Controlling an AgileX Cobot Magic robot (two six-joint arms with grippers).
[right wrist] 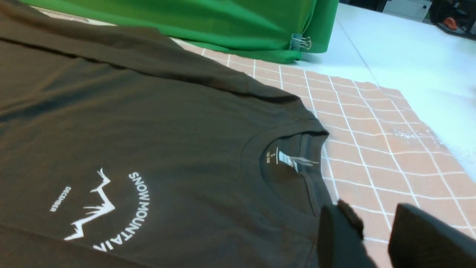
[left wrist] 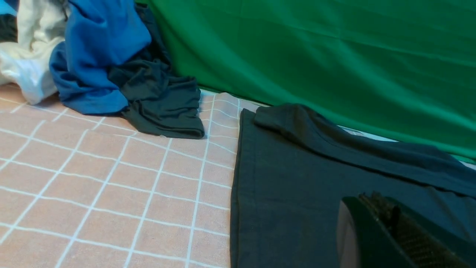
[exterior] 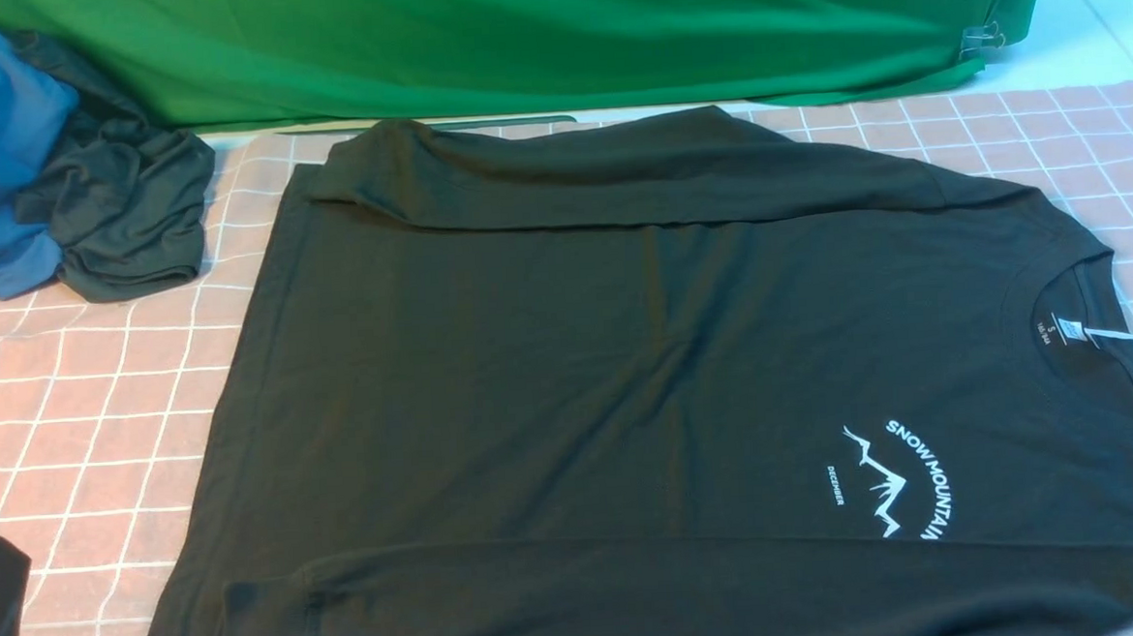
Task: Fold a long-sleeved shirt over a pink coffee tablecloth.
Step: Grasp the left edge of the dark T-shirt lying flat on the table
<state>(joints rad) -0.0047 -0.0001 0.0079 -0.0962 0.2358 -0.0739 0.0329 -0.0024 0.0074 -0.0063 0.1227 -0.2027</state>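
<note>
Lying on a pink tablecloth (exterior: 96, 401), a black long-sleeved shirt (exterior: 491, 361) shows both sleeves folded inward; the left gripper (left wrist: 386, 208) is clenched, the right (right wrist: 375, 219) parted and empty.

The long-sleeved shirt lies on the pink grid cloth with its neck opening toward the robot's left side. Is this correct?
Not quite: the front view shows the neck opening toward the robot's right. The long-sleeved shirt does lie on the pink grid cloth.
</note>
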